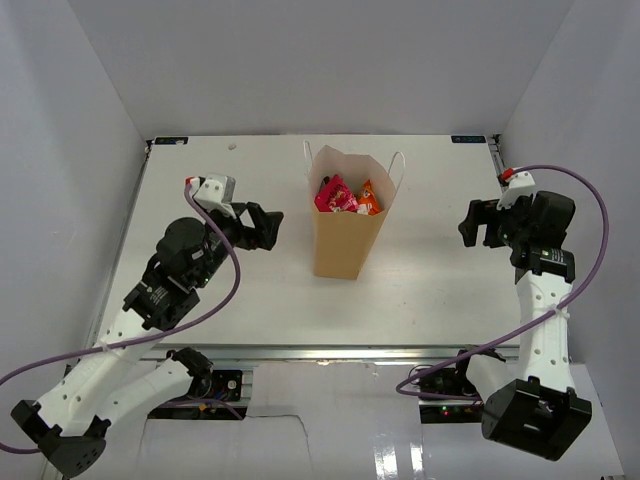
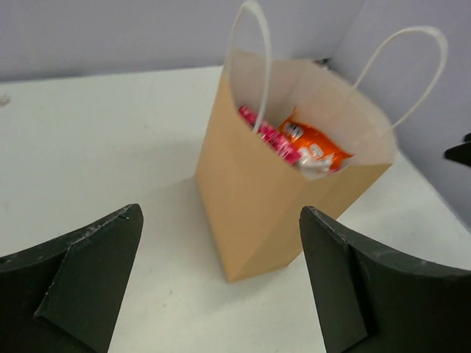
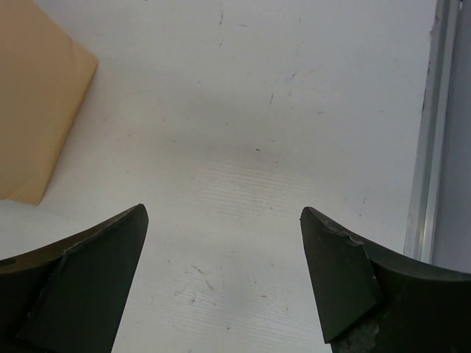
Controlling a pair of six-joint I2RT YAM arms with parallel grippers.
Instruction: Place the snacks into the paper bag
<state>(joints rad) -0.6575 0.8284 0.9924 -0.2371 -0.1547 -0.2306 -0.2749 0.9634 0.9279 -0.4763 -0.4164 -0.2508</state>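
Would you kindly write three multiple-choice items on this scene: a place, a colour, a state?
1. The paper bag stands: A between left gripper and right gripper; B left of both; C right of both.
2. Snack packets showing inside are: A green, blue; B pink-red, orange; C black, white.
3. The left gripper is: A shut on a packet; B shut on the bag; C open, empty.
Answers: A, one gripper either side; B, both colours peek out; C, jaws wide, nothing between.
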